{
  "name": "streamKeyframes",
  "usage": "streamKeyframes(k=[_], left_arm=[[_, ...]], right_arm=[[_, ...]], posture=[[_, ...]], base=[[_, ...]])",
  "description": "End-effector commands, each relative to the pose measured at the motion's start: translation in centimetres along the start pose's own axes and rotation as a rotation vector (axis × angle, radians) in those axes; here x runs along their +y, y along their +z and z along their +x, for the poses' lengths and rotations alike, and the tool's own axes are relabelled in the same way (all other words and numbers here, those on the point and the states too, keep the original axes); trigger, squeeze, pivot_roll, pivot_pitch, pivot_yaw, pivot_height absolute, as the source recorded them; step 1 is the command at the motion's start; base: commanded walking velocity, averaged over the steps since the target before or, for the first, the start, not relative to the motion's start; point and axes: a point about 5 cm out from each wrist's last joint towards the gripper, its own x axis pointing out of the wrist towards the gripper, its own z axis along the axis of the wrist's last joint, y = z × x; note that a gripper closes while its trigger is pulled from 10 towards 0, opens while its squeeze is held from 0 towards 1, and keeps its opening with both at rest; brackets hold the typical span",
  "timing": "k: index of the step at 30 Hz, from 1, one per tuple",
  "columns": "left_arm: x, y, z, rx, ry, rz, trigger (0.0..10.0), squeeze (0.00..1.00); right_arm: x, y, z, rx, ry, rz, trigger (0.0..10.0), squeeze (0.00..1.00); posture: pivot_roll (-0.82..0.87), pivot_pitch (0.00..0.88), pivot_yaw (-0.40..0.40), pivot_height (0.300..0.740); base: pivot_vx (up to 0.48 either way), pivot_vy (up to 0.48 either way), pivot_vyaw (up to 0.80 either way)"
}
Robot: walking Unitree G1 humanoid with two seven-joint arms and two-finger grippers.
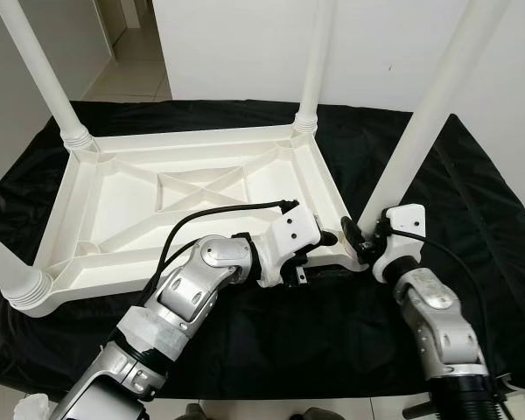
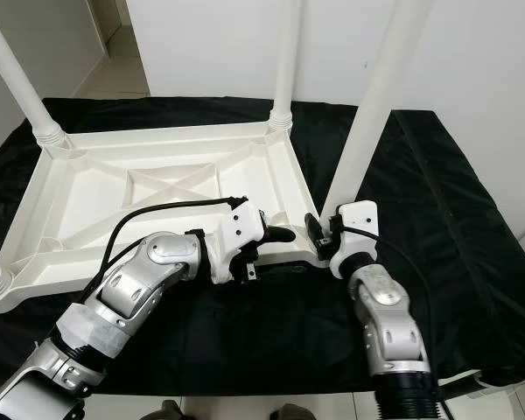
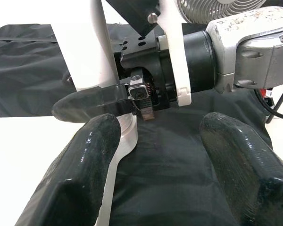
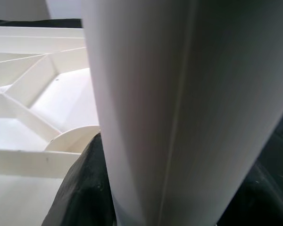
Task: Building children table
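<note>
Upturned table (image 1: 157,210) on cloth (image 1: 472,219), both hands at its near-right leg (image 1: 429,114), wall (image 1: 385,44) behind

both silver arms reach forward and bend in toward the near right table leg (image 1: 417,131). the right gripper (image 1: 360,237) is at the bottom of that leg, its black fingers (image 4: 85,188) closed around it. the left gripper (image 1: 325,238) sits just beside the same spot, its fingers (image 3: 80,179) spread apart.
</note>
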Motion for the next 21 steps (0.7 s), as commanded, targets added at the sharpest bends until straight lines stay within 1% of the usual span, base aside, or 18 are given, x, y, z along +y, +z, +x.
streamKeyframes(k=[1, 3, 5, 6, 9, 10, 12, 13, 14, 16, 18, 20, 21], left_arm=[[-0.1, 0.1, -0.1, 0.010, -0.020, 0.010, 10.0, 0.00], [-0.1, 0.0, -0.1, 0.010, -0.019, 0.009, 10.0, 0.00], [-0.1, 0.0, -0.1, 0.010, -0.019, 0.009, 10.0, 0.00], [-0.1, 0.1, -0.1, 0.009, -0.019, 0.009, 10.0, 0.00], [-0.2, 0.1, 0.0, 0.006, -0.021, 0.008, 10.0, 0.00], [-0.2, 0.1, 0.0, 0.006, -0.021, 0.008, 10.0, 0.00], [-0.2, 0.1, 0.0, 0.005, -0.020, 0.008, 10.0, 0.00], [-0.2, 0.1, 0.0, 0.005, -0.020, 0.008, 10.0, 0.00], [-0.1, 0.1, 0.0, 0.005, -0.019, 0.008, 10.0, 0.00], [-0.1, 0.1, 0.0, 0.005, -0.018, 0.009, 10.0, 0.00], [-0.1, 0.1, 0.0, 0.004, -0.017, 0.009, 10.0, 0.00], [-0.1, 0.1, 0.0, 0.004, -0.017, 0.009, 10.0, 0.00], [-0.1, 0.1, 0.0, 0.004, -0.017, 0.008, 10.0, 0.00]], right_arm=[[0.6, -0.9, -0.2, 0.058, -0.058, 0.026, 10.0, 0.00], [1.1, -0.7, -0.3, 0.045, -0.120, 0.063, 10.0, 0.00], [1.1, -0.7, -0.3, 0.045, -0.120, 0.063, 10.0, 0.00], [1.4, -0.6, -0.4, 0.041, -0.158, 0.073, 10.0, 0.00], [1.9, -0.6, -0.8, 0.034, -0.323, 0.104, 10.0, 0.00], [1.9, -0.6, -0.8, 0.034, -0.323, 0.104, 10.0, 0.00], [2.1, -0.7, -1.0, 0.034, -0.402, 0.098, 10.0, 0.00], [2.1, -0.7, -1.0, 0.034, -0.402, 0.098, 10.0, 0.00], [2.4, -0.7, -1.1, 0.034, -0.451, 0.106, 10.0, 0.00], [2.8, -0.7, -1.2, 0.038, -0.512, 0.115, 10.0, 0.00], [3.7, -0.7, -1.1, 0.042, -0.515, 0.134, 10.0, 0.00], [3.7, -0.7, -1.1, 0.042, -0.515, 0.134, 10.0, 0.00], [4.1, -0.4, -1.0, 0.029, -0.494, 0.134, 10.0, 0.00]], posture=[[-0.05, 0.001, 0.002, 0.740], [-0.05, 0.002, 0.002, 0.740], [-0.05, 0.002, 0.002, 0.740], [-0.06, 0.002, 0.004, 0.740], [-0.06, 0.000, 0.004, 0.740], [-0.06, 0.000, 0.004, 0.740], [-0.06, 0.000, 0.003, 0.740], [-0.06, 0.000, 0.003, 0.740], [-0.06, 0.000, 0.003, 0.740], [-0.06, 0.000, 0.002, 0.740], [-0.06, 0.000, 0.002, 0.740], [-0.06, 0.000, 0.002, 0.740], [-0.06, 0.000, 0.002, 0.740]], base=[[0.000, 0.000, 0.00], [0.000, 0.000, 0.00], [0.000, 0.000, 0.00], [0.000, 0.000, 0.00], [0.000, 0.000, 0.00], [0.000, 0.000, 0.00], [0.000, 0.000, 0.00], [0.000, 0.000, 0.00], [0.000, 0.000, 0.00], [0.000, 0.000, 0.00], [0.000, 0.000, 0.00], [0.000, 0.000, 0.00], [0.000, 0.000, 0.00]])
